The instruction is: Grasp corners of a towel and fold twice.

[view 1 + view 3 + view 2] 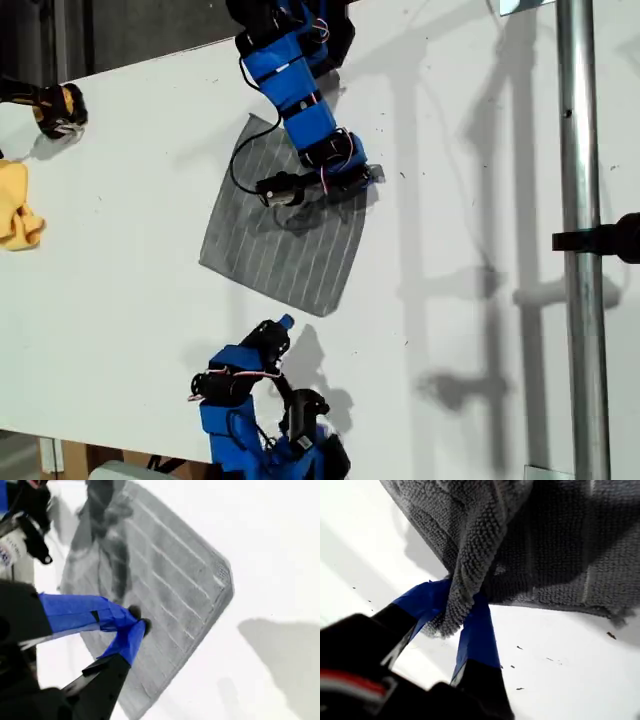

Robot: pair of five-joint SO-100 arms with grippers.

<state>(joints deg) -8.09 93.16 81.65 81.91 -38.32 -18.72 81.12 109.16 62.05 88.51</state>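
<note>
The grey striped towel (285, 245) lies flat on the white table (120, 300) in the middle of the exterior view. My first gripper (368, 178) reaches in from the exterior view's top and is shut on the towel's corner at the exterior view's right. In the first wrist view its blue fingers (479, 630) pinch a bunched fold of towel (545, 545) lifted slightly off the table. My second gripper (284, 322) sits near the exterior view's bottom, just short of the towel's nearest corner (325, 312). Its tips (137, 625) meet with nothing between them, over the bare table.
A small yellow cloth (18, 205) lies at the exterior view's left edge, with a black and yellow object (60, 108) above it. A metal pole (580, 250) runs down the exterior view's right side. The table's edge passes behind the second arm's base.
</note>
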